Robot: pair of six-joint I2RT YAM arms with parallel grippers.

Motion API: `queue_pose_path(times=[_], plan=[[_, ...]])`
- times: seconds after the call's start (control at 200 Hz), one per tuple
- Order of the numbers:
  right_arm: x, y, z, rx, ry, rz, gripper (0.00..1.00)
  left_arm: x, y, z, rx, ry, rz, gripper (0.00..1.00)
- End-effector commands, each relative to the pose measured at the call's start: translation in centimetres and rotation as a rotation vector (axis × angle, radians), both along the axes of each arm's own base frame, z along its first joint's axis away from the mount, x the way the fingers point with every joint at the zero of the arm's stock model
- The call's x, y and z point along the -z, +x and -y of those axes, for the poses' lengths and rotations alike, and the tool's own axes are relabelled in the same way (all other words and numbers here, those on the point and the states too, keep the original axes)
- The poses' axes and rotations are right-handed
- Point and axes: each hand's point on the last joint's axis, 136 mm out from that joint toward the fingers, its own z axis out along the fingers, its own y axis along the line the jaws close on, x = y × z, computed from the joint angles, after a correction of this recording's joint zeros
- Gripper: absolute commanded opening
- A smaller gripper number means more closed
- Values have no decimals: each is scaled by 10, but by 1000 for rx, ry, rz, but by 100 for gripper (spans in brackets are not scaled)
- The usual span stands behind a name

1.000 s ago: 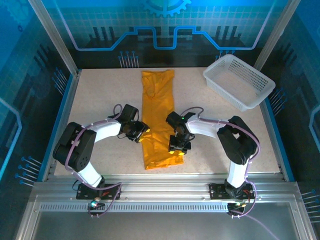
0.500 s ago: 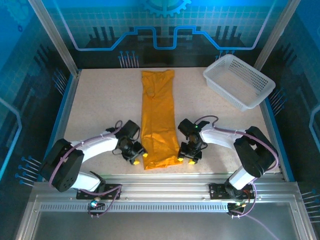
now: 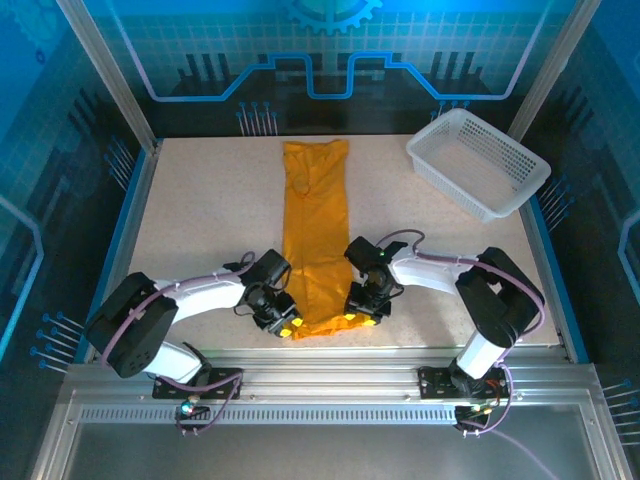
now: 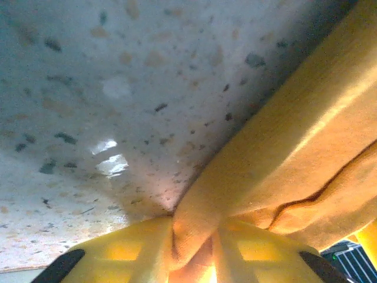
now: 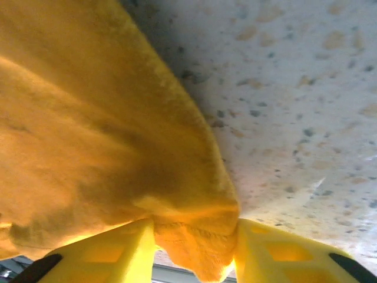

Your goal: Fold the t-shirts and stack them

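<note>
The orange-yellow t-shirt (image 3: 317,230) lies as a long narrow strip down the middle of the table, folded lengthwise. My left gripper (image 3: 286,325) is closing on the t-shirt's near left corner; in the left wrist view the cloth (image 4: 283,159) bunches between the yellow fingers (image 4: 118,256). My right gripper (image 3: 357,314) is closing on the near right corner; in the right wrist view a fold of t-shirt (image 5: 118,153) lies between the yellow fingers (image 5: 277,250). Both grippers sit low at the table's near edge.
A white mesh basket (image 3: 478,163) stands at the back right corner of the speckled table (image 3: 200,220). The metal rail (image 3: 320,385) runs along the near edge just in front of the grippers.
The left gripper moved from beside the strip's middle down to its near end, then both grippers closed in on the two near corners. The near hem now looks narrower and bunched.
</note>
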Motion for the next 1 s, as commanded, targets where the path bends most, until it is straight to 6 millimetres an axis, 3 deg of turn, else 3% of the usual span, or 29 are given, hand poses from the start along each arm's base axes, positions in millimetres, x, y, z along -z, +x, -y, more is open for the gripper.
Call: queue_pose_path(times=[0.0, 0.05, 0.24, 0.58, 0.675, 0.785, 0.995], plan=[[0, -2, -7, 9, 9, -17, 29, 1, -11, 9, 51, -22, -34, 18], [1, -5, -2, 14, -14, -26, 19, -1, -12, 6, 62, -7, -26, 14], [-4, -20, 16, -6, -70, -39, 0, -11, -14, 4, 105, -13, -3, 1], [-21, -60, -5, -114, 21, -138, 0, -26, -47, -9, 179, -59, -47, 0], [-30, -50, -2, -82, 7, -91, 0, -36, -38, -9, 168, -60, -2, 0], [-49, -27, -3, -29, 29, -31, 0, -53, -13, -11, 108, -58, 74, 0], [-78, 32, -6, 14, 41, 62, 0, -83, 56, -9, -33, -107, 227, 3]])
